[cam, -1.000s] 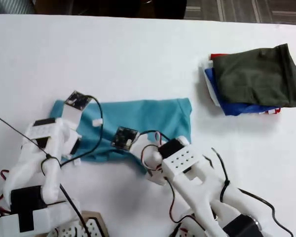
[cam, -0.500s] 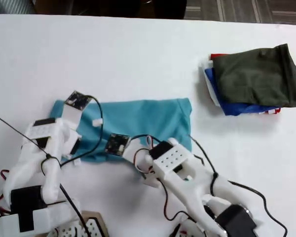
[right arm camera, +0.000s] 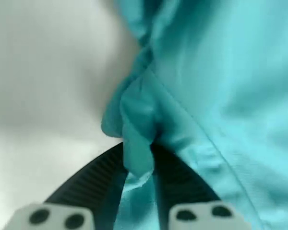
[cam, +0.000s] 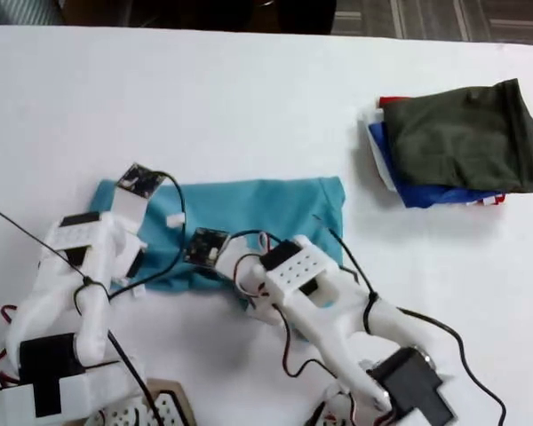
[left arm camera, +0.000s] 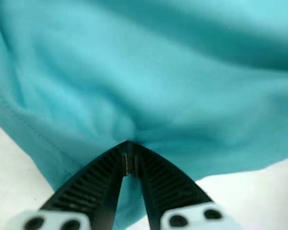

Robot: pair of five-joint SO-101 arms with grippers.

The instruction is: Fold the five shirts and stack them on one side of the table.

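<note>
I have the teal shirt [cam: 258,213] spread as a wide band on the white worktop [cam: 249,98], left of the middle and toward the edge where the arms stand; its long side runs parallel to that edge. The left gripper [left arm camera: 128,160] is pinched tight on the cloth, its black fingers meeting at the tips with the fabric puckered right where they close; from above, the left arm [cam: 75,257] sits over the shirt's left end. The right gripper [right arm camera: 137,155] is clamped on a bunched fold of the same shirt, a tongue of teal squeezed between its fingers, with bare worktop just beside the fold; from above, the right arm [cam: 324,297] reaches over the hem that faces the arms.

The stack [cam: 457,146] of folded shirts lies well apart from the teal one, toward the right edge of the worktop; an olive shirt [cam: 466,133] lies on top, a blue shirt [cam: 422,195] shows beneath it, and slivers of white and red peek out at the sides.
</note>
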